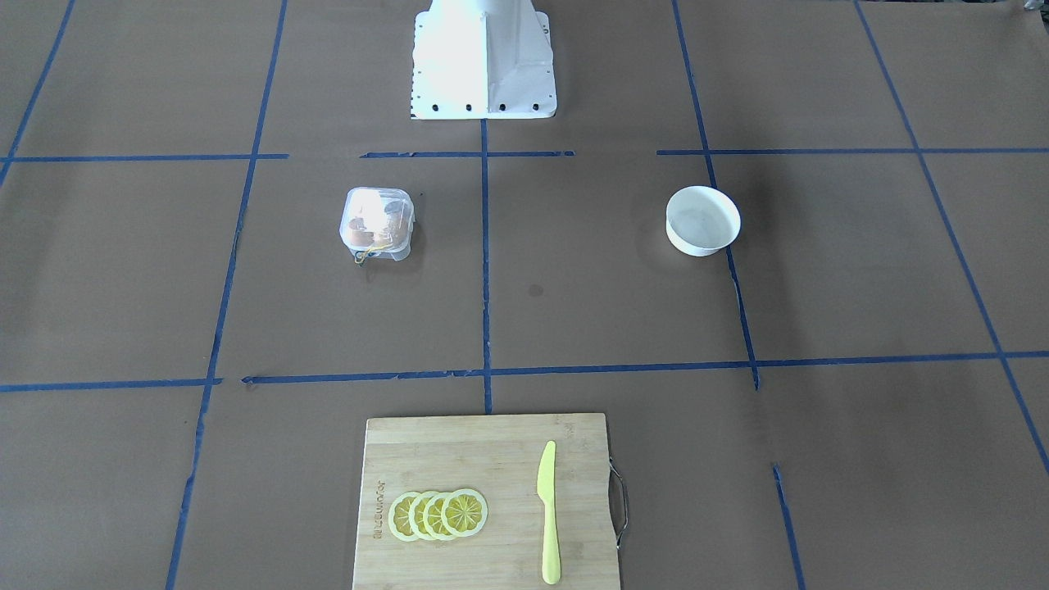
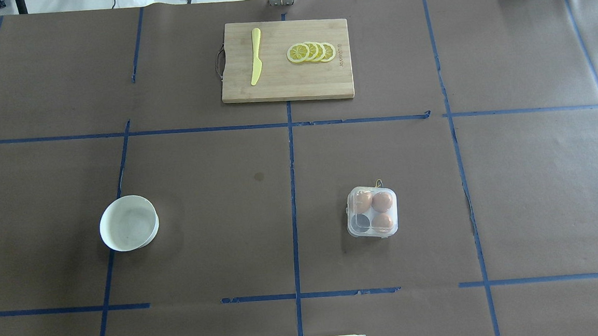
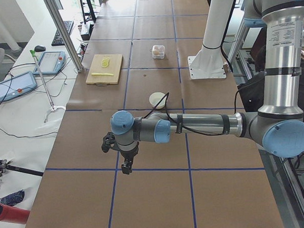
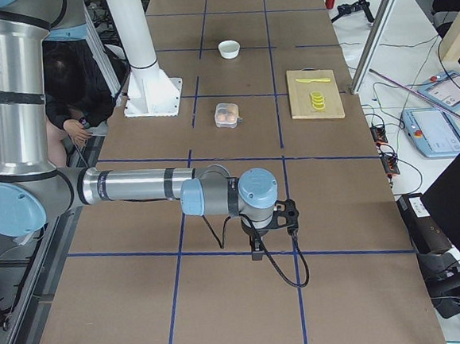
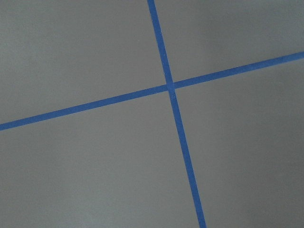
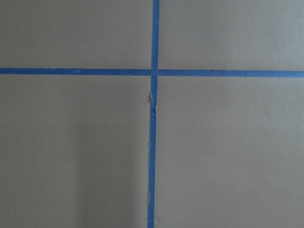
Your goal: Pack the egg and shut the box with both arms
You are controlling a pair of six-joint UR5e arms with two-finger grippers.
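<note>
Well, box (image 2: 372, 212) w/ 3 eggs (image 2: 382, 202) inside — bowl (image 2: 128, 223) well apart

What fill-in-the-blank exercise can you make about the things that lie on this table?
1. The clear box holds ___ brown eggs.
2. The white bowl is ___.
3. On the cutting board a yellow knife lies beside ___ lemon slices.
Missing words: three; empty; four.

Bright, even light throws soft shadows; the pedestal (image 1: 483, 57) is overexposed.
</note>
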